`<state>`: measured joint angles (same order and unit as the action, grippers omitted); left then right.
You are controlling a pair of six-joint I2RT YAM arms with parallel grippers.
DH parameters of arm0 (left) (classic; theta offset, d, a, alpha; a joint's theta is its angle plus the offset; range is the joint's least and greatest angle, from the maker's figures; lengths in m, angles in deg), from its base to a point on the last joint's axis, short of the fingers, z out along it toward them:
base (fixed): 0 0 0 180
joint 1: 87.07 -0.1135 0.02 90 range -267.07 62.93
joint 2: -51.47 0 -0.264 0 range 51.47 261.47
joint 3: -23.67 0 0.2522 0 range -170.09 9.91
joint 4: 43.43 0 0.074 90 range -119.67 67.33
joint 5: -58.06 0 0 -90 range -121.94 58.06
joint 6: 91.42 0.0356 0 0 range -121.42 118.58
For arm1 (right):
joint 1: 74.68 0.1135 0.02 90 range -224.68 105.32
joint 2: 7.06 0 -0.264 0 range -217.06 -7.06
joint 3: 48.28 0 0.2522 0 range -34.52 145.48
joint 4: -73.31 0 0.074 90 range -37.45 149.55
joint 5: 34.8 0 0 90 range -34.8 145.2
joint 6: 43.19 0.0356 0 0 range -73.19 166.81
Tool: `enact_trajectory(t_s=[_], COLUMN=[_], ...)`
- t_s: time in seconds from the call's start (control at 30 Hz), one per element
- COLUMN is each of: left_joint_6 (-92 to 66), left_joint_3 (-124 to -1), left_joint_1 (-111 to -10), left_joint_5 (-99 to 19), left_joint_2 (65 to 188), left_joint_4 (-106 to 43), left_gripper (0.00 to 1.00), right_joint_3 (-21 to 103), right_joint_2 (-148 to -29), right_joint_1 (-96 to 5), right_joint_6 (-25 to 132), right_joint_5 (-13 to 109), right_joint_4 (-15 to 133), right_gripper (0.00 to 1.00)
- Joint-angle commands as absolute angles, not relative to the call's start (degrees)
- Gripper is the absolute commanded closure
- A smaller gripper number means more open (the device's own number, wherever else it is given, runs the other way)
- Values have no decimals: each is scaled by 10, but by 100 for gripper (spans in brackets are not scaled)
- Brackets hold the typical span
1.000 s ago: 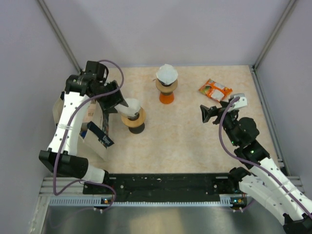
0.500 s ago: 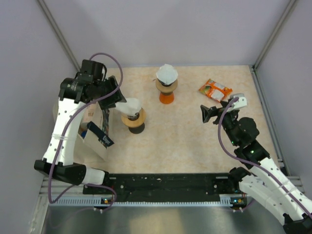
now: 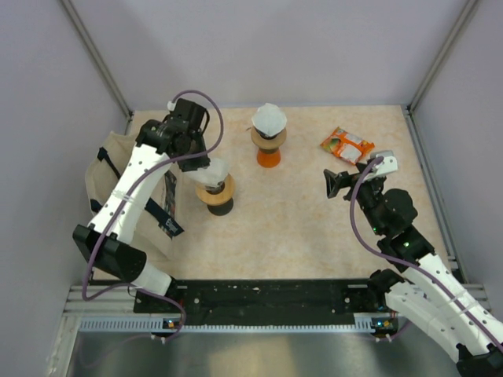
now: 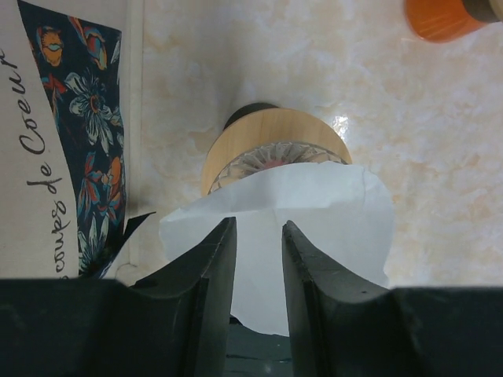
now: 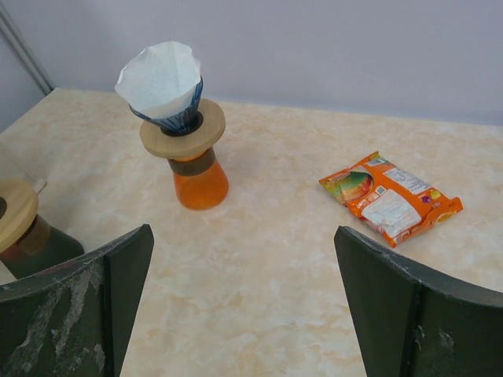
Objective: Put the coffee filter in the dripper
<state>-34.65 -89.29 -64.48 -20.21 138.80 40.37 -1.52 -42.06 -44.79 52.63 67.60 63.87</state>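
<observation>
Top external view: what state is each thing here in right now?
Left gripper: jaws partly open, closing at coffee filter.
Wooden-collared dripper: upright, coffee filter above it, not seated.
Right gripper: jaws open, holding nothing.
Orange dripper: upright, second filter inside.
Snack packet: lying flat.
</observation>
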Motion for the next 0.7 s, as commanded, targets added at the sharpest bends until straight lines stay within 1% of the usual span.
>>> enact_trajectory(t_s=[0.0,0.13,0.37,0.67], left_joint_6=[-328,-328,-322,-317], left_joint_3=[-869,-838,-835,-802], left_joint_1=[-644,-643,-642,-642], left_joint_5=[-196,-224,-233,-267], left_joint_2=[1381,1382,1397,1402], left_joint_4=[372,339,347,348], left_gripper=[65,66,67,68], right_joint_3=[-16,-16,-16,-16], right_joint_2=[-420,-424,-424,-430], right_joint_1=[-447,-446,-446,-446], right_joint_6=[519,517,515,514], right_joint_5=[686,686,691,695], right_joint_4=[646,644,642,642], right_gripper=[1,1,1,1])
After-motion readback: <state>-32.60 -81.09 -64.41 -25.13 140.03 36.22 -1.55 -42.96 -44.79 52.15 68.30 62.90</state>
